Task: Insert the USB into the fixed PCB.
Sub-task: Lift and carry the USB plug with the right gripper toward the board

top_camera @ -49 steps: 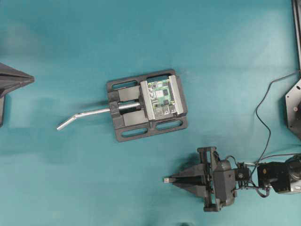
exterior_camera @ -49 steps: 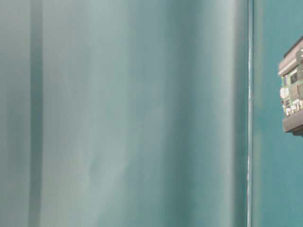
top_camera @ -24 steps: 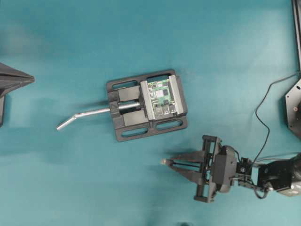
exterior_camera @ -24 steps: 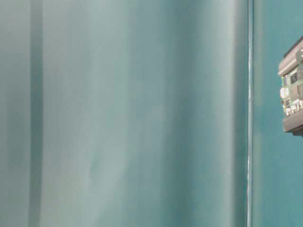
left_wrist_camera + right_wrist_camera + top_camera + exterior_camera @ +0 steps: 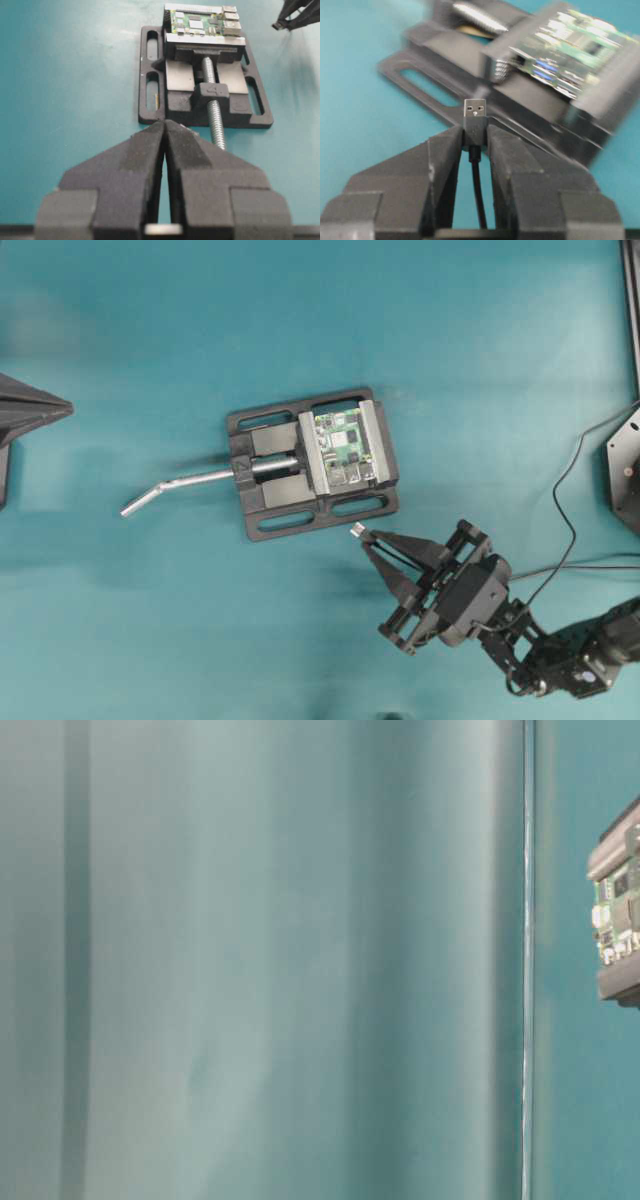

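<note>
Green, roughly square circuit board w/ silver ports, the fixed PCB (image 5: 345, 448), sits clamped between the silver jaws of the black vise (image 5: 310, 462), at the end of the vise opposite its bent silver handle (image 5: 180, 485). We see the right gripper (image 5: 362, 532) just off the vise's lower right corner, not touching it, fingers closed narrowly on the USB (image 5: 474, 121), a small black plug w/ silver metal tip. The tip sticks out past the fingertips toward the vise; its thin black cable (image 5: 477, 190) runs back between the fingers. From the right wrist cam the PCB is blurred. The left gripper (image 5: 164, 131), on the handle side of the vise and well apart from it, has its fingers pressed together on nothing.
</note>
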`<state>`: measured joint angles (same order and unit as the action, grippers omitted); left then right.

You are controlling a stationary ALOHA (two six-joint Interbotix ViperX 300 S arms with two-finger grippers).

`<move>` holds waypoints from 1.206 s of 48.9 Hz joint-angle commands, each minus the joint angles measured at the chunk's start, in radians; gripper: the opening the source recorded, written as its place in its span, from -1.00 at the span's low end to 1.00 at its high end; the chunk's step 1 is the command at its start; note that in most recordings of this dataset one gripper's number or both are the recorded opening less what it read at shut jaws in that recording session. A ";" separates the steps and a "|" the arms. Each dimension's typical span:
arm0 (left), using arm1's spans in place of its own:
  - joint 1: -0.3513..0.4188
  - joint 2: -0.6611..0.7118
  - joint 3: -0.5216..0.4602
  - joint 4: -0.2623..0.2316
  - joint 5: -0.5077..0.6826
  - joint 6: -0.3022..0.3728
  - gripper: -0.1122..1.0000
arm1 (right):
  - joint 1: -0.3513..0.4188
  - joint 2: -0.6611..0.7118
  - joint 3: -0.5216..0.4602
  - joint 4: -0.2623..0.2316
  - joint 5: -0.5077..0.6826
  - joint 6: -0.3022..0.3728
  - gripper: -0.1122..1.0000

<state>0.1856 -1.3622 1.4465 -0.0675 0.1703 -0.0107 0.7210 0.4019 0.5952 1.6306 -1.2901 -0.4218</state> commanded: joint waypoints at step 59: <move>0.003 0.008 -0.014 0.003 -0.005 -0.006 -0.80 | 0.000 0.184 -0.379 0.371 -0.356 0.074 -0.42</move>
<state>0.1856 -1.3622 1.4465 -0.0675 0.1703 -0.0107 0.7302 0.5890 0.2485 2.0049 -1.6306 -0.3482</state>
